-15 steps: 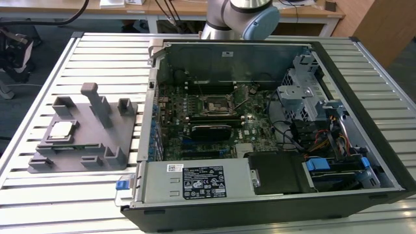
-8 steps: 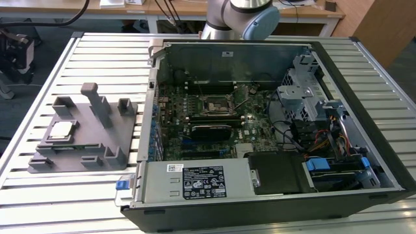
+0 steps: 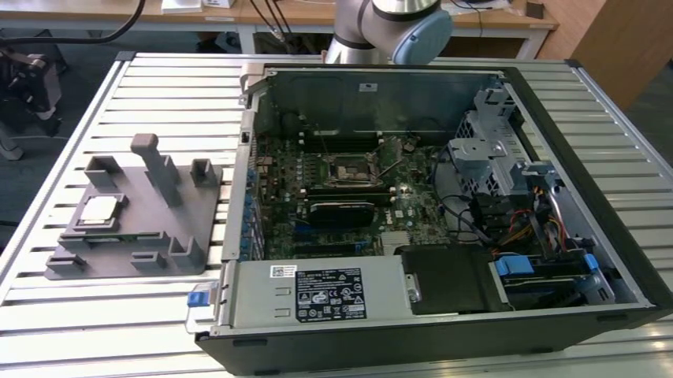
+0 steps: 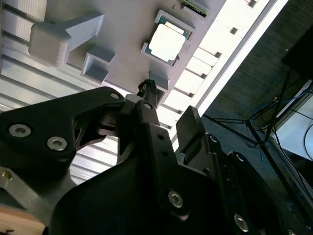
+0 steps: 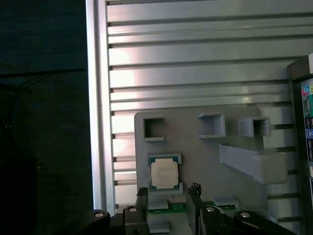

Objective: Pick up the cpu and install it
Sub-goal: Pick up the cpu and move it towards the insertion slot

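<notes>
The cpu sat in its grey holder while the gripper hung part open, holding nothing.

The cpu (image 3: pixel 98 209) was a small, thin square with a shiny silver-white top and a darker edge all round. It lay flat in a snug pocket of the grey plastic holder (image 3: pixel 158 228). The holder stood on the ribbed metal table (image 3: pixel 158 87), on the exterior view's left of the open computer case (image 3: pixel 589 197). In both wrist views the cpu (image 5: pixel 164 174) (image 4: pixel 167 43) looked bright against the dull grey. In the first wrist view the gripper (image 5: pixel 168 190) had its two black fingers (image 5: pixel 194 193) apart, one on each side of the cpu's near edge. Inside the case, the square socket (image 3: pixel 347 169) sat in the middle of the green board.
</notes>
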`<state>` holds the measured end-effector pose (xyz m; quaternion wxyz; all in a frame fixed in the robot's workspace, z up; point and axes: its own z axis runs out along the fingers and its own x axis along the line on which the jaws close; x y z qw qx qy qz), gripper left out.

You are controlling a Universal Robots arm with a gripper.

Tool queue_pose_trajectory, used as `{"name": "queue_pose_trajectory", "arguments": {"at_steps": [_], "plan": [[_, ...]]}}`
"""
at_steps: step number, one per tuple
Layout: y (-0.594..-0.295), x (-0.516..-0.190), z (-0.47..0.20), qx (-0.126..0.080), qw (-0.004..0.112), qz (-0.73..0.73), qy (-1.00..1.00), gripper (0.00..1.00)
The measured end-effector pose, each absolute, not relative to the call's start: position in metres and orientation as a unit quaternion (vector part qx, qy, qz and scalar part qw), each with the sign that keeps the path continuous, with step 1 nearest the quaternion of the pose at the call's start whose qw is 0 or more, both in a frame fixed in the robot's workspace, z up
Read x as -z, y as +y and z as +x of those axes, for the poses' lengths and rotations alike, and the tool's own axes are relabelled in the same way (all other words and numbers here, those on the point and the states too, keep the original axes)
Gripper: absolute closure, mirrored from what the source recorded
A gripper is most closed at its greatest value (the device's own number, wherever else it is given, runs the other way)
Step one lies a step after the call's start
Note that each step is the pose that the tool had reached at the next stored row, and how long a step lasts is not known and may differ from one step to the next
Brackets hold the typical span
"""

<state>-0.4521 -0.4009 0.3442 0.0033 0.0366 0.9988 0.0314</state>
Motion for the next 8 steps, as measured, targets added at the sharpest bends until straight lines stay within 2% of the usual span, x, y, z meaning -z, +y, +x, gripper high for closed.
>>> {"name": "queue_pose_trajectory", "arguments": {"at_steps": [1,4,5,8], "plan": [[-0.4009,-0.344,-0.4521,-0.031,0.003,0.037,0.999,0.56],[-0.401,-0.3437,-0.4521,-0.031,0.003,0.037,0.999,0.5],[-0.401,-0.3435,-0.4522,-0.031,0.003,0.037,0.999,0.44],[-0.401,-0.3425,-0.4521,-0.031,0.003,0.037,0.999,0.44]]}}
